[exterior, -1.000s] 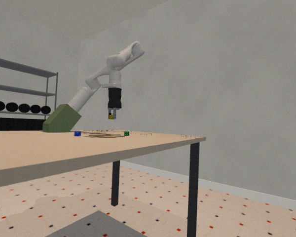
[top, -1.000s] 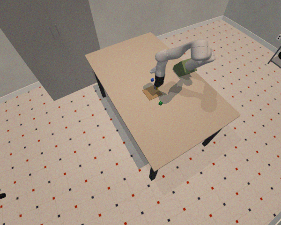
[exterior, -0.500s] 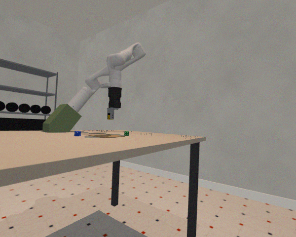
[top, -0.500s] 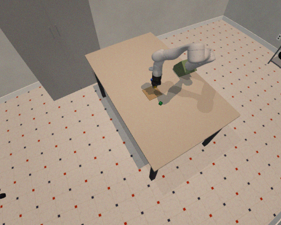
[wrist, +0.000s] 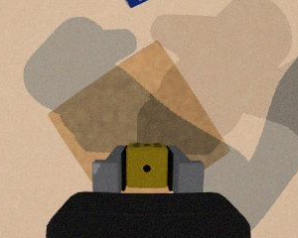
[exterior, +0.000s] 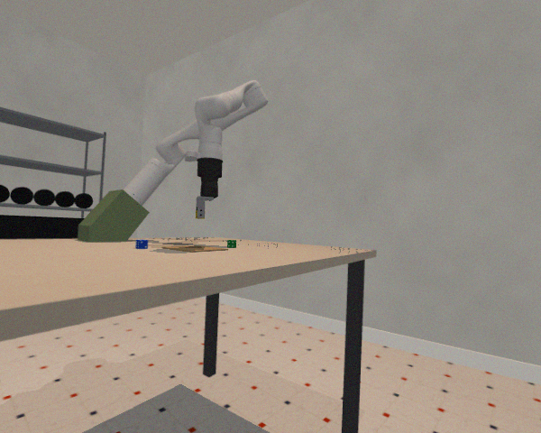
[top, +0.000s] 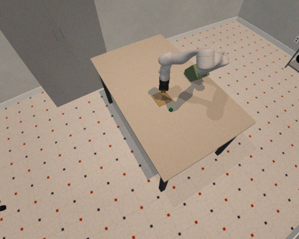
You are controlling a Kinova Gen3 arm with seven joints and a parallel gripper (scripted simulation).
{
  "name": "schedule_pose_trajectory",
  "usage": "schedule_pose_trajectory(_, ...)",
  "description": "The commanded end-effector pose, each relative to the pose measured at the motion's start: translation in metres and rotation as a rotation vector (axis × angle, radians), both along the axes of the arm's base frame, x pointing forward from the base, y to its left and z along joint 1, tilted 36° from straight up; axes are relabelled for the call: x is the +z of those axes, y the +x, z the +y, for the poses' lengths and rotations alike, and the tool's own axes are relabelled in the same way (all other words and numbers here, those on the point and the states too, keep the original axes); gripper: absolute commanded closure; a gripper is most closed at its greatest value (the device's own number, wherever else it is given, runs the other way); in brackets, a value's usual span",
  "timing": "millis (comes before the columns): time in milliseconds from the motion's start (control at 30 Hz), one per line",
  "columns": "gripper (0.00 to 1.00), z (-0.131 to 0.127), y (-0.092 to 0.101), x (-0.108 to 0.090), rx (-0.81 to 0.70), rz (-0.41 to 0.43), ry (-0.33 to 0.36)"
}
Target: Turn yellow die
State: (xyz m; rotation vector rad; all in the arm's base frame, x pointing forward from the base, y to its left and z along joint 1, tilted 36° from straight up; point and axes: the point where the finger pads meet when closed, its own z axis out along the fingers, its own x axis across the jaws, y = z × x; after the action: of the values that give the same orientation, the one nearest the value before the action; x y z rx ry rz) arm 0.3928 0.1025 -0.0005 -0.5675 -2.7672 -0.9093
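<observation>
Shows one black pip on the face of the yellow die (top: 163, 91) (exterior: 197, 215) (wrist: 147, 169) turned to the wrist camera, with dark pips too foreshortened to count on the adjoining face, and only pale specks too small to read on the blue die (exterior: 142, 244) (wrist: 135, 2) and green die (top: 170, 109) (exterior: 232, 244).
</observation>
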Motion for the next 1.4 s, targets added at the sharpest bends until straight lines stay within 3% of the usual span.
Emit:
schedule_pose_trajectory(0,0.51,-0.0012,0.0011,-0.0020,-0.035,0.029,-0.005)
schedule_pose_trajectory(400,0.51,-0.0040,0.0049,-0.0044,-0.221,0.173,-0.023)
schedule_pose_trajectory(900,0.51,-0.0051,0.0072,-0.0054,-0.328,0.256,-0.034)
schedule_pose_trajectory(1367,0.51,-0.0054,0.0079,-0.0057,-0.356,0.278,-0.037)
